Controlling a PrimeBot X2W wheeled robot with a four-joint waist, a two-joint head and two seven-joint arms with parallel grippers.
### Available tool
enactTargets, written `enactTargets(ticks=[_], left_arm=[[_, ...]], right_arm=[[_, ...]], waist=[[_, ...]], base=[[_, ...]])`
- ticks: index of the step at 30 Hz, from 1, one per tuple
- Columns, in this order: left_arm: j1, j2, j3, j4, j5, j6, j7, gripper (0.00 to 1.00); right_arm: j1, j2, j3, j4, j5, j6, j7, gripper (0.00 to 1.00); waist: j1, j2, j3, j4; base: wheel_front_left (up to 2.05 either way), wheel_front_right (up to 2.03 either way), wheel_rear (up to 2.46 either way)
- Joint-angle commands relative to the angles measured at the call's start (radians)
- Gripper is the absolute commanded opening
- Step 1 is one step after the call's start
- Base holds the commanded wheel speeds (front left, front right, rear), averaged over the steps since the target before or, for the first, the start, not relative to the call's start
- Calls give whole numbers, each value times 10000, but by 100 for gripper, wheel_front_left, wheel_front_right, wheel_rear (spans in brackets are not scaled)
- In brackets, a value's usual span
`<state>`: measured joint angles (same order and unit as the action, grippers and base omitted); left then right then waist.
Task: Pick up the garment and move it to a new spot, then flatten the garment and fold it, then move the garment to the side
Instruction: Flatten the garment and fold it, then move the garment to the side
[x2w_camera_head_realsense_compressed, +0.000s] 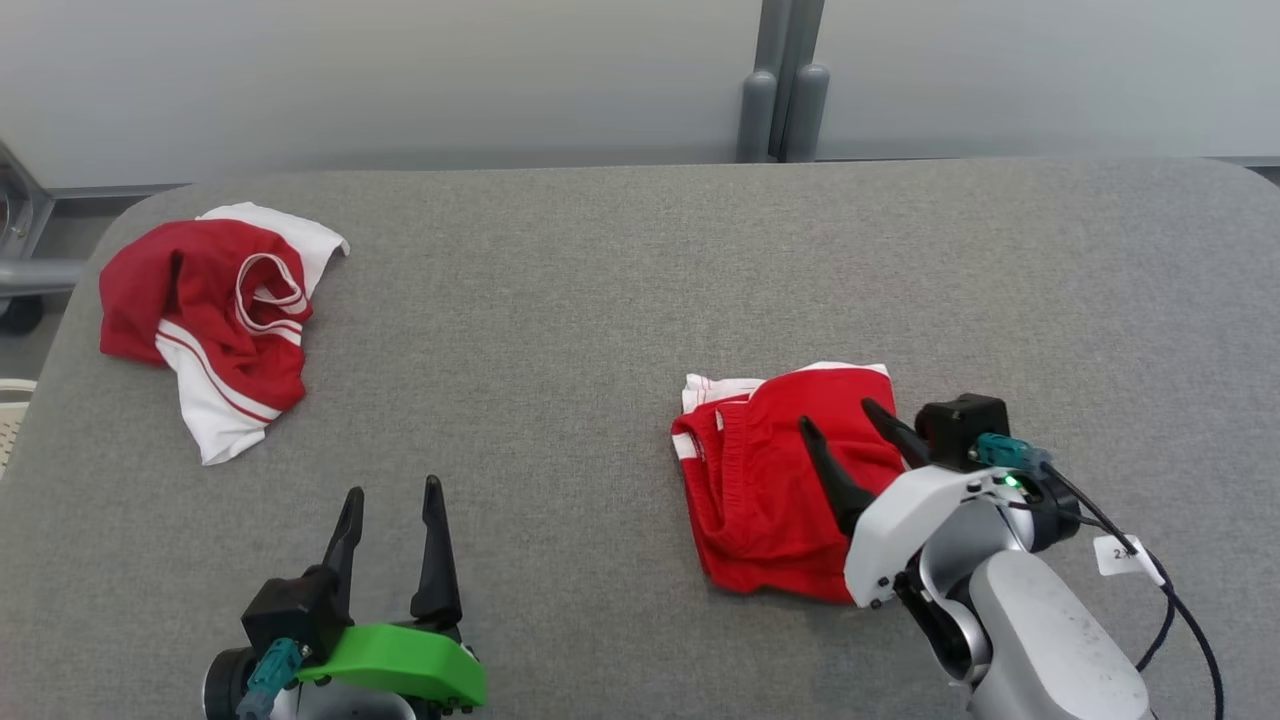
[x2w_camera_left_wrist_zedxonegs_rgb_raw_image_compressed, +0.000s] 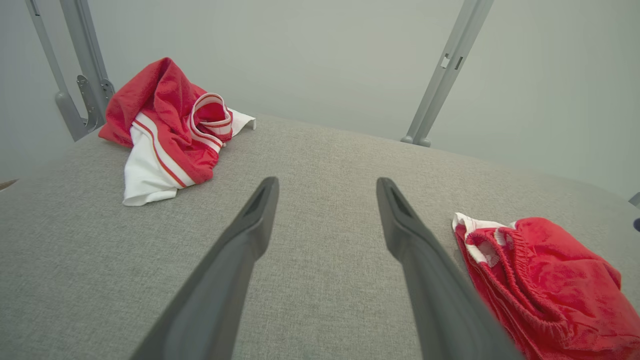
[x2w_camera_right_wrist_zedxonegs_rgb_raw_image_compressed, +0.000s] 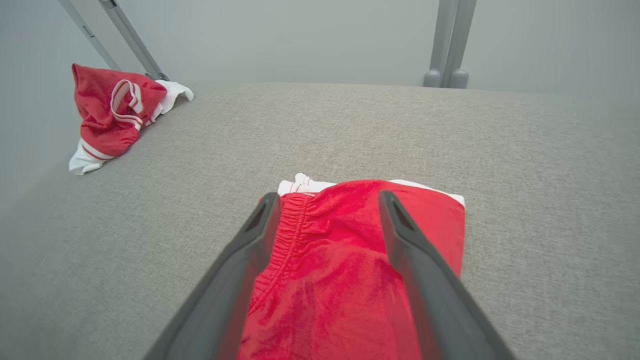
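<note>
Table top (x2w_camera_head_realsense_compressed: 620, 260): was grey woven cloth, matt and finely rough all over.
Folded garment (x2w_camera_head_realsense_compressed: 760, 500), on the table's near right part: was soft red cloth with a faint sheen; its elastic waistband looked puckered, and white cloth trim showed at its far edge.
Crumpled garment (x2w_camera_head_realsense_compressed: 200, 300), at the table's far left corner: was matt red cloth with white panels and striped bands.
Left gripper (x2w_camera_head_realsense_compressed: 393, 487): had dark, matt fingers, plastic by the look; its green mount was glossy plastic.
Right gripper (x2w_camera_head_realsense_compressed: 836, 413): had the same dark matt fingers; its white shell looked smooth, lightly glossy plastic.
Posts (x2w_camera_head_realsense_compressed: 785, 100), behind the table's far edge: looked like smooth grey painted metal.
</note>
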<state>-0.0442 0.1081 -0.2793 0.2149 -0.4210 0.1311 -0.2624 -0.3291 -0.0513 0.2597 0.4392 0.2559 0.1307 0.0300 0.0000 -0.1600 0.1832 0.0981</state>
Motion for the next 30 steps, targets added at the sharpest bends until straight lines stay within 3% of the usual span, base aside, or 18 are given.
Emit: enactTargets(ticks=[1,16,21,30], left_arm=[[172,-38,-9,-15,69,-33,-27,100],[444,-108,-84,-214,85,11,-27,100],[428,-89,-187,-202,105,-26,-22,100],[395,-56,-279,-126,63,-15,26,100]], right_arm=[[357,-37,-335,-274,-147,0,4,100],[1982,-4,-2343,-2052,-504,0,603,100],[1968,-34,-2287,-1968,-570,0,1130,100],[1104,-901,-2088,-1028,379,-1,2165,100]], waist=[[0,0,-139,-184],[0,0,-354,-753],[0,0,-353,-660],[0,0,-149,-61]], base=[[0,0,0],[0,0,0],[0,0,0],[0,0,0]])
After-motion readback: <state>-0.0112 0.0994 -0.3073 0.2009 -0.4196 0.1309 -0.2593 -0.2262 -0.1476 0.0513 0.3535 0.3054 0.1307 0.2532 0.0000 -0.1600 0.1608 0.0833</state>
